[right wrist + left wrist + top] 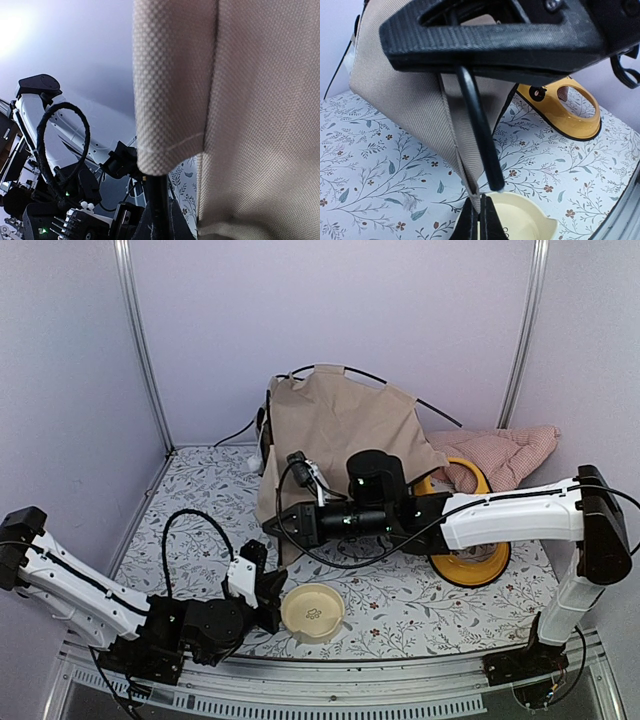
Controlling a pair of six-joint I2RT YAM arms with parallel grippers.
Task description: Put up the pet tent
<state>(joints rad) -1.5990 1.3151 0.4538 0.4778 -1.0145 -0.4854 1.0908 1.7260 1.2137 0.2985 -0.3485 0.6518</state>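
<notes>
The tan-beige pet tent (335, 425) stands half-raised at the back middle, with a thin black pole (425, 403) arching out of its top. My left gripper (274, 587) is low at the front. In the left wrist view it (480, 220) is shut on the tent's bottom fabric corner (470, 187). My right gripper (282, 523) hangs just above it. In the right wrist view it (159, 220) is shut on a black pole (156, 192) that comes out of a fabric sleeve (170, 100). That pole's free end (492, 182) hangs right beside the pinched corner.
A cream bowl (313, 612) sits on the flowered table cover just right of my left gripper; it also shows in the left wrist view (530, 220). A yellow feeder tray (470, 565) lies under my right arm. A pink checked cushion (505, 455) is at the back right.
</notes>
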